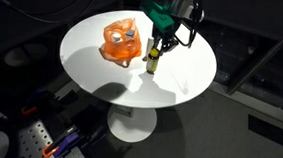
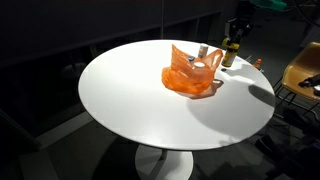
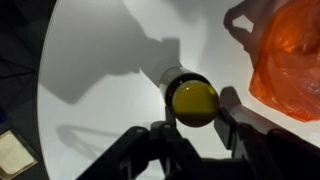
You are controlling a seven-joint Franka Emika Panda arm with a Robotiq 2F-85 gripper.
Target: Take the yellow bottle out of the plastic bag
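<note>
Nearest the wrist camera, the two dark jaws rise from the bottom edge and stand narrow, one pressed on each side of the single yellow bottle (image 3: 195, 102), whose round yellow cap faces the lens and whose dark body runs away toward the upper left. The bottle is held just over the white round desk (image 3: 90, 70), outside the plastic bag (image 3: 292, 60). The bag, orange and crumpled, lies at the right edge of this view, close beside the bottle but apart from it. In an exterior view, from left to right, there is one desk (image 1: 88, 60) on a single pedestal, one orange bag (image 1: 121, 43) near its middle with two small items in its mouth that are too small to identify, then the one bottle (image 1: 154, 61) just to the bag's right. The one arm (image 1: 171, 16) comes down onto the bottle from above. In an exterior view from another side, the desk (image 2: 120, 100) fills the middle, the bag (image 2: 190, 75) sits right of centre with its handles up, the bottle (image 2: 229, 56) is beside it near the far right rim, and one wooden chair (image 2: 303, 68) shows at the right edge.
</note>
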